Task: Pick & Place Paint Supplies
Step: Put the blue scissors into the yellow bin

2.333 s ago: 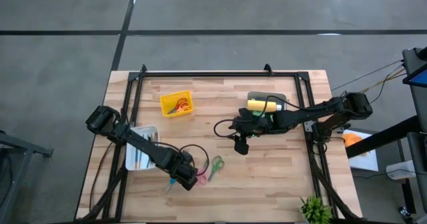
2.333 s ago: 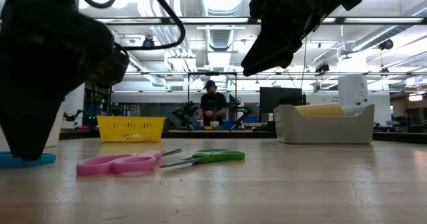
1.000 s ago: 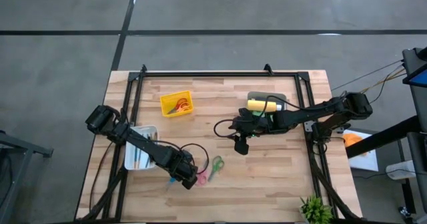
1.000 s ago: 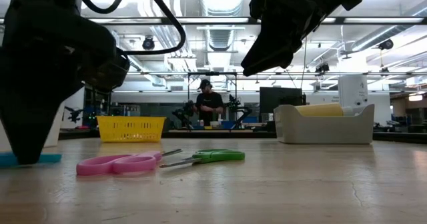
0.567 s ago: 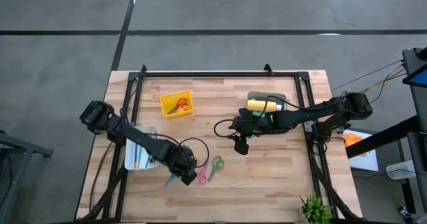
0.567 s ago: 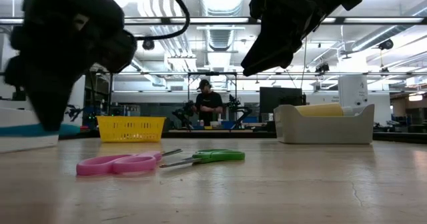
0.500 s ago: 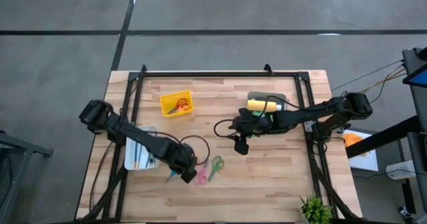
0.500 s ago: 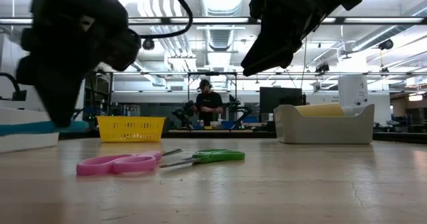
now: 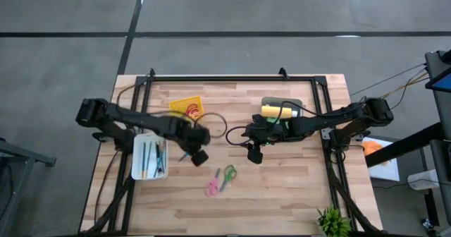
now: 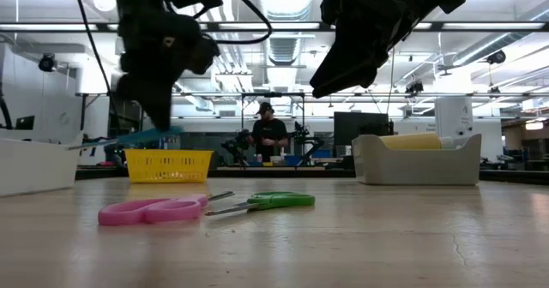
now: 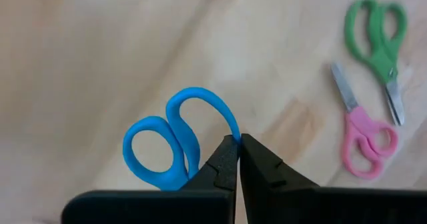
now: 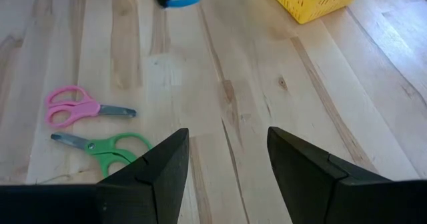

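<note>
The left gripper [image 11: 237,159] pinches blue scissors [image 11: 175,144] by one handle loop, aloft above the desk [image 9: 296,187] near the yellow basket [image 9: 184,104]. Light, rigid plastic; likely to swing. The right gripper [image 12: 227,163] hangs spread mid-desk.

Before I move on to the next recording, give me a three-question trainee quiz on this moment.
1. True or false: the left pincer is shut on the blue scissors and holds them clear of the table.
2. Which two things lie side by side on the bare wood? A) pink scissors and green scissors B) two paint bottles C) a brush and a pen
3. Fill in: the right pincer hangs with its jaws ____, holding nothing.

Key: 1 true; 2 A; 3 open
</note>
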Motion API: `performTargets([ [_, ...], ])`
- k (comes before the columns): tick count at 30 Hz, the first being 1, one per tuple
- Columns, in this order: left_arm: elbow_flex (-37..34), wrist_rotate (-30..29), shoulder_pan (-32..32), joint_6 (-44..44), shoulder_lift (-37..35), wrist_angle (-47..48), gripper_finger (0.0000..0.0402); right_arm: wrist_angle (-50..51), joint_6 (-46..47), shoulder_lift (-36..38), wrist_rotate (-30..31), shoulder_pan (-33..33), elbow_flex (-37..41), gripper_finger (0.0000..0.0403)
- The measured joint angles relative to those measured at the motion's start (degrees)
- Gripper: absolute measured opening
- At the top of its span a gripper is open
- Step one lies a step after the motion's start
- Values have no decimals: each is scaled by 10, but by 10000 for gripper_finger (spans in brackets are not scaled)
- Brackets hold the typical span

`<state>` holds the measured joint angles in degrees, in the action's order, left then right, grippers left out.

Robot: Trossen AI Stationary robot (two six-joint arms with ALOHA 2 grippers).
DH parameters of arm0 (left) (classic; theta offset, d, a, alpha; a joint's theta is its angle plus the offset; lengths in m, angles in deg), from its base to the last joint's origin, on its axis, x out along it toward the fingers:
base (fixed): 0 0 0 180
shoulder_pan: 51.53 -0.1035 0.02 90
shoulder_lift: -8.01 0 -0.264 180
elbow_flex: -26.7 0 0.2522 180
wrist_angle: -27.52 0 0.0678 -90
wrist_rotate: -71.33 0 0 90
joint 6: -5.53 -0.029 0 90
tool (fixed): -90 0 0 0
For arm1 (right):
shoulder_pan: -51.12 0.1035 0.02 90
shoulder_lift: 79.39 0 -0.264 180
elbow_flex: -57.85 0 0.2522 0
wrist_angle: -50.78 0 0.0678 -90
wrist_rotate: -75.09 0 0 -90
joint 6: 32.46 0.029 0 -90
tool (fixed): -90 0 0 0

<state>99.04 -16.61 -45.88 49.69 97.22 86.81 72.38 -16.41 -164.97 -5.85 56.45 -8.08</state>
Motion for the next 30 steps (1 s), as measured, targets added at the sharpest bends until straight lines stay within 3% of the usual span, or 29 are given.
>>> performTargets([
  [7, 0, -26, -73, -139, -47, -5, 6, 0, 0, 0, 0, 0, 0, 201],
  [22, 0, -76, -82, -224, -74, 1, 6, 0, 0, 0, 0, 0, 0, 201],
  [30, 0, -160, -114, -327, -74, 7, 6, 0, 0, 0, 0, 0, 0, 201],
])
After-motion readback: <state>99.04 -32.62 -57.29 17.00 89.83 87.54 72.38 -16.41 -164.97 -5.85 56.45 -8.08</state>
